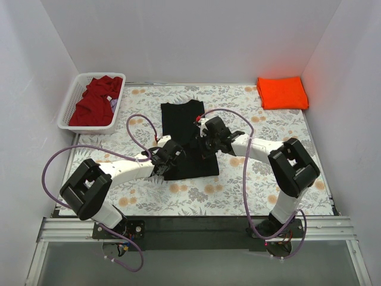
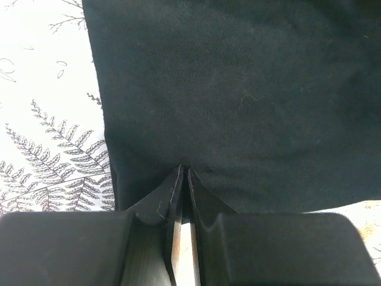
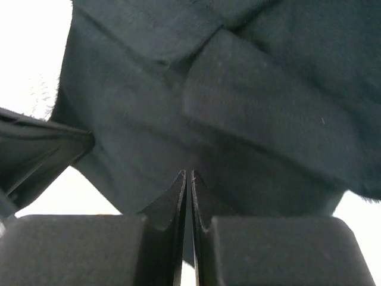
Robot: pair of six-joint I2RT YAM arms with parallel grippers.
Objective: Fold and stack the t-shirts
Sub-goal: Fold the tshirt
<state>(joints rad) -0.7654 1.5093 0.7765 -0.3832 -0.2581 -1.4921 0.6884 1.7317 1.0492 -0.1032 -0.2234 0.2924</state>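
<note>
The black t-shirt (image 1: 181, 122) lies as a long folded strip in the middle of the floral table cover. My left gripper (image 1: 174, 157) sits at its near left part, jaws shut, tips pinching the cloth (image 2: 238, 89) at its near hem (image 2: 183, 171). My right gripper (image 1: 206, 148) is at the shirt's right side, jaws shut on the black cloth (image 3: 149, 137), fingertips meeting (image 3: 188, 174). A folded sleeve layer (image 3: 262, 107) shows beyond them. The orange t-shirt (image 1: 282, 92) lies folded at the far right corner. The dark red t-shirt (image 1: 94, 101) is bunched in the basket.
A white slatted basket (image 1: 67, 110) stands at the far left. White walls enclose the table on three sides. Purple cables (image 1: 140, 122) loop over the cover near both arms. A metal rail (image 1: 190, 229) runs along the near edge.
</note>
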